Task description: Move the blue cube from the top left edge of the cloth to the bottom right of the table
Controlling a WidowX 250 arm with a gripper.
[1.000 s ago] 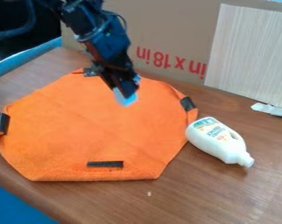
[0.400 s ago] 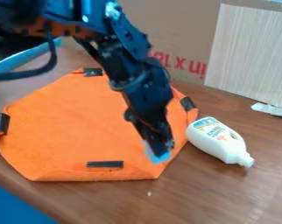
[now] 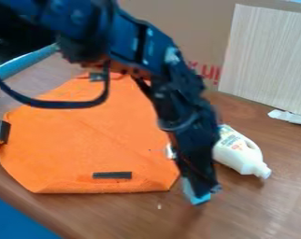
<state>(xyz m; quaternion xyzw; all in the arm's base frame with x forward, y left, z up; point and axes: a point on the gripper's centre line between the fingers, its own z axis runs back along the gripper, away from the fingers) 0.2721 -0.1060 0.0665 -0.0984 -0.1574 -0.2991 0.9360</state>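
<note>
We noted that the orange cloth (image 3: 84, 135) was matt fabric, with a coarser texture along its lower hem. The table (image 3: 240, 210) had brown wood grain and a smooth, faintly glossy finish. We recorded the white bottle (image 3: 237, 154) as smooth plastic with a soft sheen. The wall behind (image 3: 178, 21) was matt brown cardboard; the pale panel (image 3: 265, 56) showed fine, straight wood-like grain. The robot arm (image 3: 187, 116) had hard, dark surfaces with glossy highlights. The blue cube (image 3: 201, 199) looked smooth, but we could not determine its material.

Can read upside-down red "in" on brown cardboard panel (image 3: 190, 28), far side; can't decipher white plastic bottle's (image 3: 239, 155) label, right.
</note>
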